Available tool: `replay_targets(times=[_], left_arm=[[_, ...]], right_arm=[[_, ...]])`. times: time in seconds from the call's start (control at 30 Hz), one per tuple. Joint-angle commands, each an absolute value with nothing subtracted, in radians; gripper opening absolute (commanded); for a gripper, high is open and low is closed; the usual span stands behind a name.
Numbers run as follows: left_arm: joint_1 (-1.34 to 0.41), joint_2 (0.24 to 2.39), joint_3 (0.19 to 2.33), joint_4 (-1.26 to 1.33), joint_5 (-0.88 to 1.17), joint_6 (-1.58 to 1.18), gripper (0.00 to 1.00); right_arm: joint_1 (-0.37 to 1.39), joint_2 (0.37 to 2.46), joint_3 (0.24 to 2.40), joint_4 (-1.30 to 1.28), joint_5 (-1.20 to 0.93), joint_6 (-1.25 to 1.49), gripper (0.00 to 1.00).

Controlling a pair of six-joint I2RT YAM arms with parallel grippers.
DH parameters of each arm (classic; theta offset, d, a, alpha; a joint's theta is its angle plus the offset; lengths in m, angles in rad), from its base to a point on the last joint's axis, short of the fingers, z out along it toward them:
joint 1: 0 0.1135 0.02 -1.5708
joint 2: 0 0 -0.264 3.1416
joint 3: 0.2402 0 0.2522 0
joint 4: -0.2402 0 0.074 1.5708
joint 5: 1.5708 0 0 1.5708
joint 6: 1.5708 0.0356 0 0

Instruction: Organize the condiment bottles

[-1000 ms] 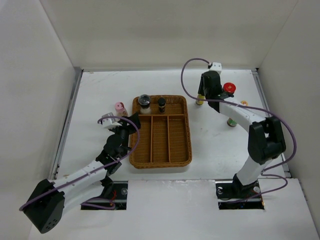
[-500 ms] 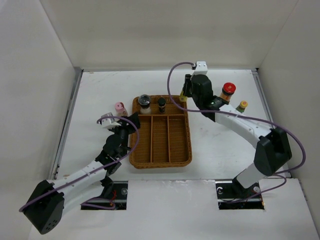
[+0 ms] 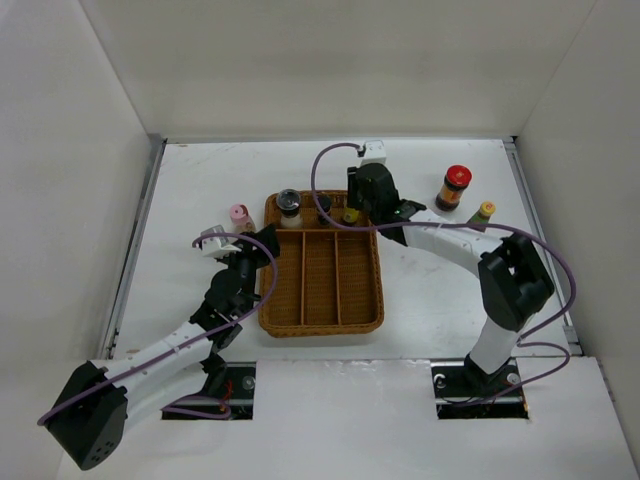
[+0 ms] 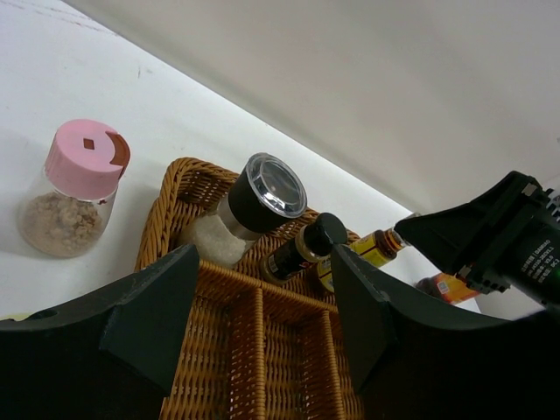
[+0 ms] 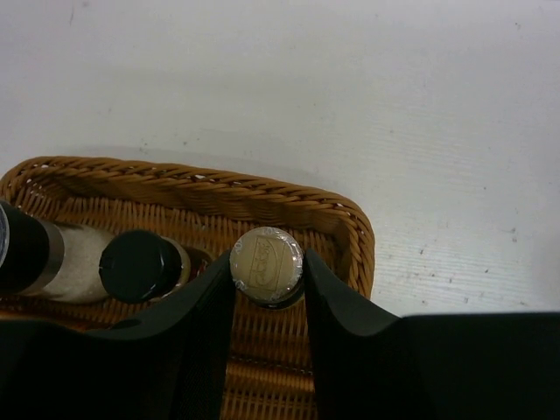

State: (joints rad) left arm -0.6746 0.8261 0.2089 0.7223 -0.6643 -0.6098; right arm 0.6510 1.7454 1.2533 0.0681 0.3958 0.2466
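Pinching the yellow-capped bottle, the right hand has swung in from the tray's right to over its far compartment, beside the black-capped bottle, so a third is nearly stowed; the left hand waits spread at the tray's left.

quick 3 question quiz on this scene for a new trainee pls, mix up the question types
1. True or false: the pink-capped jar stands inside the wicker tray.
2. What is the right gripper holding over the tray's far compartment?
A. the pink-capped jar
B. the yellow-capped bottle
C. nothing
3. How many bottles stand outside the tray on its right side?

Key
1. False: it stands outside, off the tray's left edge.
2. B
3. Two: the red-lidded jar and the small bottle beside it.
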Motion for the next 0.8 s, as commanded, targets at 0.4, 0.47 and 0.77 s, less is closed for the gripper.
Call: replay_targets(times=[0.4, 0.47, 0.77], left_arm=[[-0.671, 0.824, 0.206, 0.776, -0.655, -0.617, 0.61], [-0.671, 0.825, 0.204, 0.775, -0.655, -0.617, 0.61], [-0.673, 0.821, 0.207, 0.773, -0.655, -0.618, 0.61]], right_arm=[[0.685, 1.694, 1.244, 0.181, 0.414, 0.265, 0.56], [0.685, 1.677, 1.241, 0.183, 0.414, 0.267, 0.56], [0.689, 1.536, 1.189, 0.181, 0.445, 0.256, 0.59]])
